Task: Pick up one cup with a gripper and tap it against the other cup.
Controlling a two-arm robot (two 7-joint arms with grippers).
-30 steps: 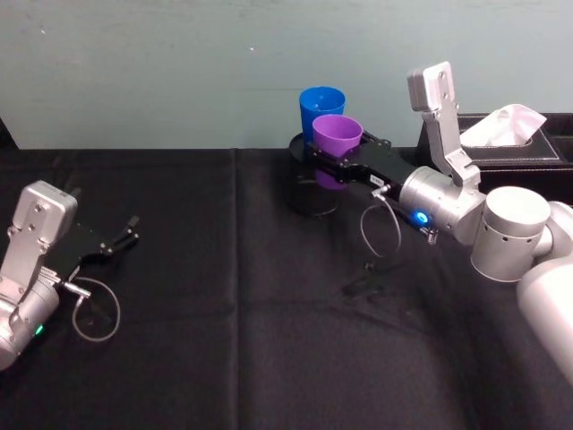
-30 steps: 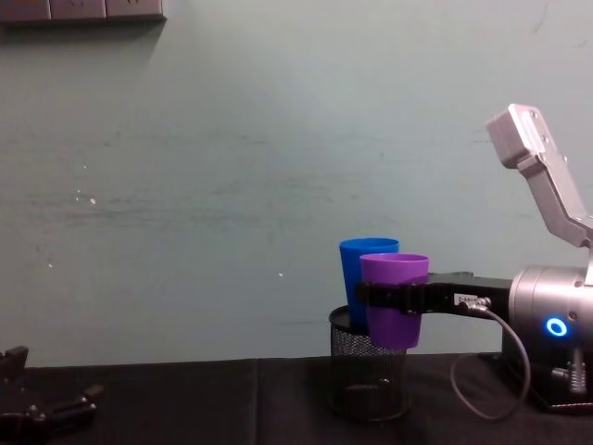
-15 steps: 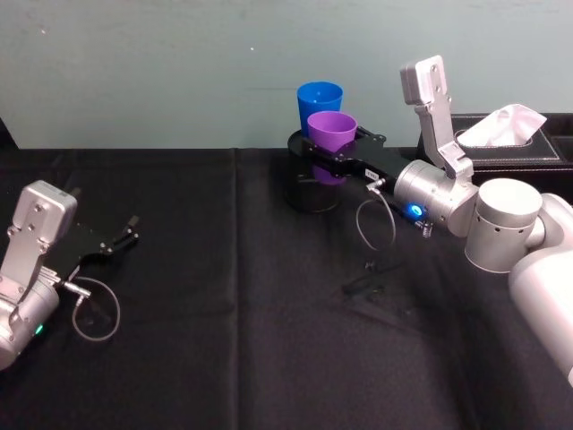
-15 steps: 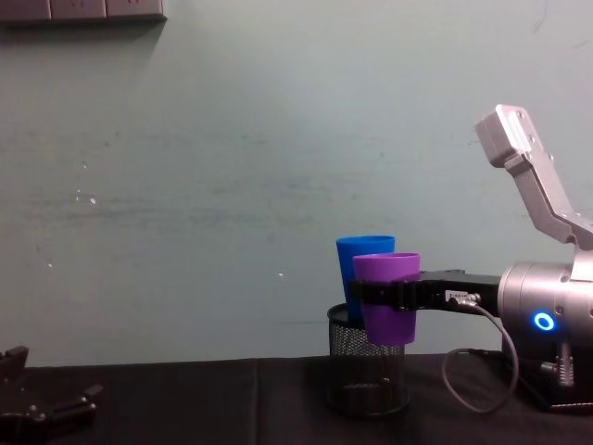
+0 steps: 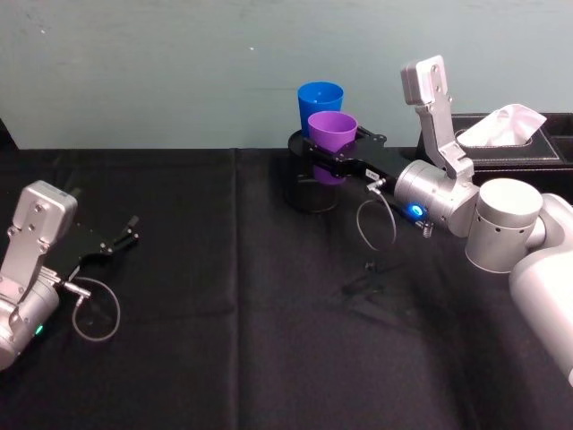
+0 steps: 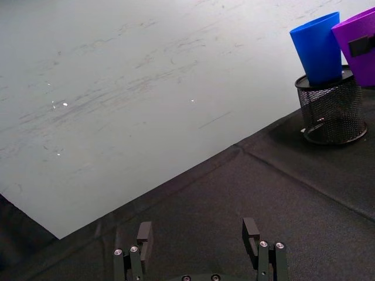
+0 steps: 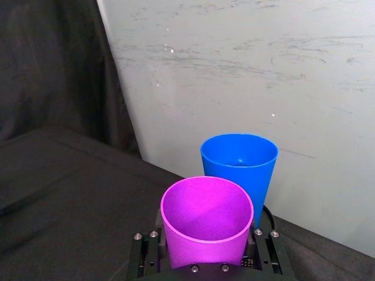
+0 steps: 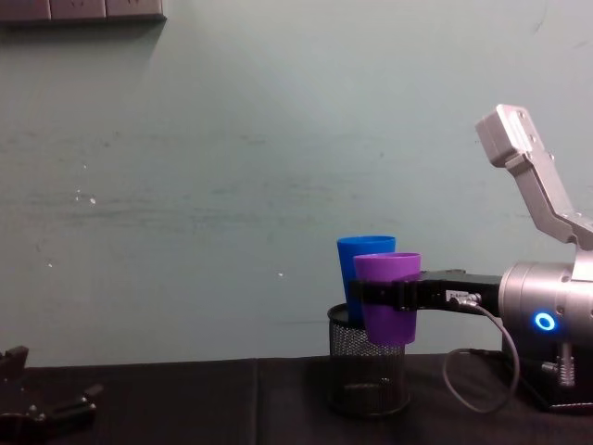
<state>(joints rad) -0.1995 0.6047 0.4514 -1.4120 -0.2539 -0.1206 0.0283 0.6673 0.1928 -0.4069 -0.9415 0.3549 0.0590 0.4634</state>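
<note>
purple cup [image 5: 331, 131]: smooth plastic | blue cup [image 5: 320, 97]: smooth plastic | tablecloth [image 5: 224, 313]: matt cloth

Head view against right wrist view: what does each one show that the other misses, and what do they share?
Head view: the left end effector, open, low at the robot's left, and a tissue box. Right wrist view: a dark drape hanging beside the wall. Shared: the right end effector shut on the purple tumbler, next to the blue tumbler.

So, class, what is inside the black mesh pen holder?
Nothing that can be seen: the blue cup stands upright on top of the upturned mesh holder. Its base shows above the mesh, beside the purple cup held in the right claw.
</note>
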